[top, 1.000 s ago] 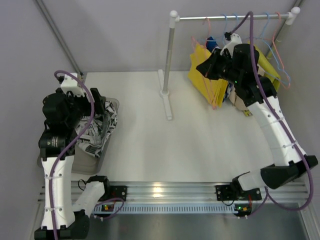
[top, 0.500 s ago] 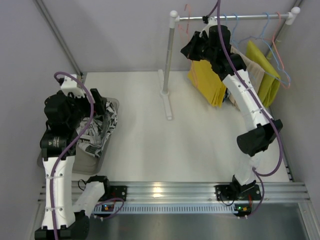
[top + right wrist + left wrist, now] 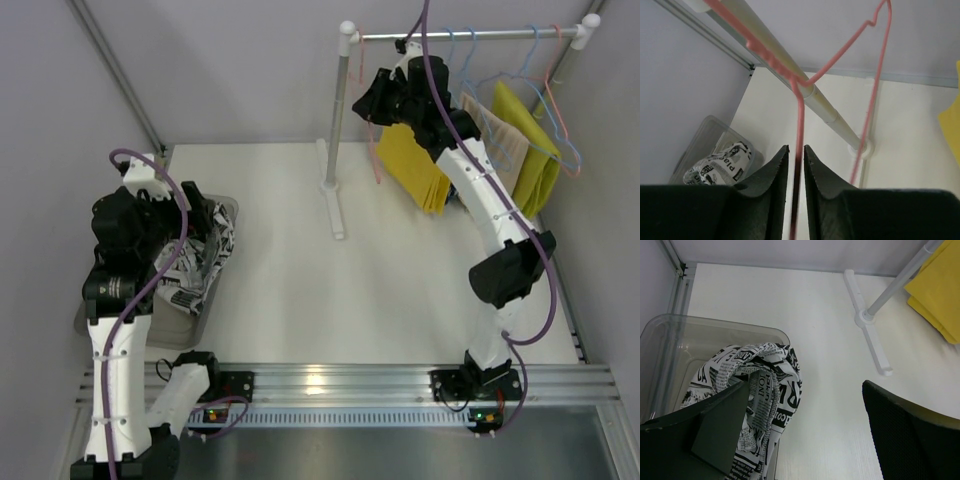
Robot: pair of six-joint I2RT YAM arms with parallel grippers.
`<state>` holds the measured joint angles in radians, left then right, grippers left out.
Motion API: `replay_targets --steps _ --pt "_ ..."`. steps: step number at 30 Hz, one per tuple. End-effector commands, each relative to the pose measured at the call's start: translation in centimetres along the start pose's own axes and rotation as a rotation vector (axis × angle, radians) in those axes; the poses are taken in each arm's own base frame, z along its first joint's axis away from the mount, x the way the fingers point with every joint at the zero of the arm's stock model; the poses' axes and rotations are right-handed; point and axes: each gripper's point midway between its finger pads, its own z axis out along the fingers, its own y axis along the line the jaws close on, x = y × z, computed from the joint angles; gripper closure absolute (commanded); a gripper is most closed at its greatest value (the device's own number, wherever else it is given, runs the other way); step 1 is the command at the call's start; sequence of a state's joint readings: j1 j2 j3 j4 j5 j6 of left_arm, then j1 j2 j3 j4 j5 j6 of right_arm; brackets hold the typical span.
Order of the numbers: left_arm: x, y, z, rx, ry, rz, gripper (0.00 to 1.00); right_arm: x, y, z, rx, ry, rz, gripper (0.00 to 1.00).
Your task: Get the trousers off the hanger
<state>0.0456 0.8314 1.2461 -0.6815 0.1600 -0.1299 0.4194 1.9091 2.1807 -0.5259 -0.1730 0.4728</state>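
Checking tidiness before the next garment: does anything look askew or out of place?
Two things. The black-and-white print trousers spill over the clear bin's rim instead of lying inside. The bare pink hanger sits tilted by the left end of the rail, its wire between the fingers of the right gripper.

The white-and-black left arm (image 3: 112, 340) stood up from its base at the near left corner and bent forward. Its black left end effector (image 3: 806, 390) pointed mostly forward, fingers spread fully wide. The white-and-black right arm (image 3: 492, 215) reached high toward the far side, elbow folded. Its black right end effector (image 3: 796, 148) was raised, fingers nearly together with only a thin slit between them.
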Motion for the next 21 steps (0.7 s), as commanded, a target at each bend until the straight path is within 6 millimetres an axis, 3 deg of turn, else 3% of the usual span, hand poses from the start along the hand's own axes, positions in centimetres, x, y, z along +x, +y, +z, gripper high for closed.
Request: replay_targets --steps 1,6,9,11,12,14,15,16,18,21 --pt "-0.7 -0.1 0.0 0.005 -0.028 -0.01 0.01 -1.6 2.6 -1.0 -0.082 -0.062 -0.023 0.8" --pt "-1.5 -0.4 0.4 0.021 -0.036 0.008 0.01 -1.2 2.5 -1.9 -0.078 -0.052 -0.021 0.61" --pt "-2.2 -0.8 0.8 0.044 -0.025 0.015 0.01 -1.0 2.6 -3.2 -0.075 -0.049 -0.028 0.52" --pt "-2.1 -1.0 1.5 0.065 0.003 0.019 0.01 -1.6 3.3 -5.0 -0.087 -0.068 -0.037 0.41" --pt "-2.6 -1.2 1.5 0.069 -0.002 0.024 0.01 -0.9 3.0 -5.3 -0.083 -0.055 -0.039 0.37" --pt "-2.5 -1.1 2.2 0.072 0.023 0.028 0.01 -1.8 4.0 -7.7 -0.109 -0.091 -0.053 0.23" --pt "-2.6 -1.1 2.4 0.073 0.029 0.031 0.01 -0.8 3.6 -8.1 -0.106 -0.076 -0.06 0.21" --pt "-2.8 -1.1 2.8 0.077 0.034 0.04 0.01 -2.1 4.7 -10.3 -0.135 -0.128 -0.078 0.12" --pt "-2.8 -1.2 3.1 0.09 0.047 0.044 0.01 -1.5 4.5 -11.6 -0.132 -0.136 -0.098 0.06" --pt "-2.6 -1.5 3.6 0.113 0.064 0.05 0.01 -2.4 5.4 -16.4 -0.146 -0.206 -0.147 0.02"
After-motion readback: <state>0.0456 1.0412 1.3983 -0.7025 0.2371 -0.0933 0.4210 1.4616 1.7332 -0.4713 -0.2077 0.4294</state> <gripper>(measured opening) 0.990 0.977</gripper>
